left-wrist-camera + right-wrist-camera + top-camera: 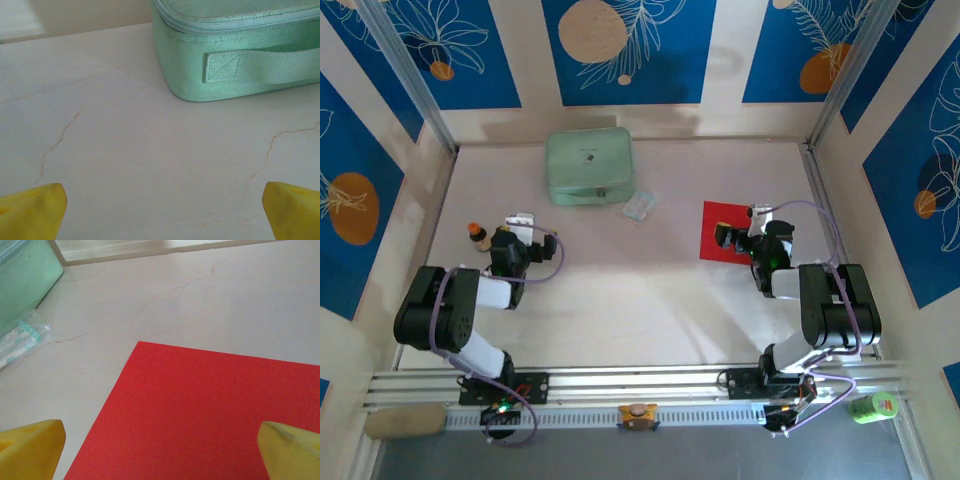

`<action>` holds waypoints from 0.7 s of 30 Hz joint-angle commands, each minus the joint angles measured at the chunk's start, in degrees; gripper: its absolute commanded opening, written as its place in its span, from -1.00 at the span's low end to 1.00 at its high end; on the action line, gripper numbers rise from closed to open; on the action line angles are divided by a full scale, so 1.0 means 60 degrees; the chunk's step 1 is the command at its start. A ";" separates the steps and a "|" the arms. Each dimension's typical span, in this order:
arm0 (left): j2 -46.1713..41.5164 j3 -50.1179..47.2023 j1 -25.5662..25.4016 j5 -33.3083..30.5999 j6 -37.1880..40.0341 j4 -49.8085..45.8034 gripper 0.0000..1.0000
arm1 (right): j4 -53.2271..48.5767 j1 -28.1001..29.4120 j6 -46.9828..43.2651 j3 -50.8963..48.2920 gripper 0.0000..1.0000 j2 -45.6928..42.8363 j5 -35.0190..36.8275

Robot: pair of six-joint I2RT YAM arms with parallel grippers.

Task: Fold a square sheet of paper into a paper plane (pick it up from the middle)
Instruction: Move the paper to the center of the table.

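Tabletop [640, 295]: square sheet of paper [210, 410] (flat) under spread right fingers [30, 447]; left fingers [30, 212] spread.

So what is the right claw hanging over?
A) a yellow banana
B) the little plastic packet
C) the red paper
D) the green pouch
C: the right wrist view shows the open right claw hanging just above the flat red paper, while the green pouch and the plastic packet lie off to its left.
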 commanded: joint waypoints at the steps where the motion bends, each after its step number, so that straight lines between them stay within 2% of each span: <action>1: -0.0022 0.0229 0.0089 0.0205 0.0019 -0.0079 1.00 | 0.0018 0.0052 -0.0167 0.0171 0.98 -0.0064 -0.0041; 21: -0.0033 0.0228 0.0133 0.0248 -0.0010 -0.0069 1.00 | 0.0005 -0.0080 -0.0060 0.0186 0.98 -0.0050 -0.0175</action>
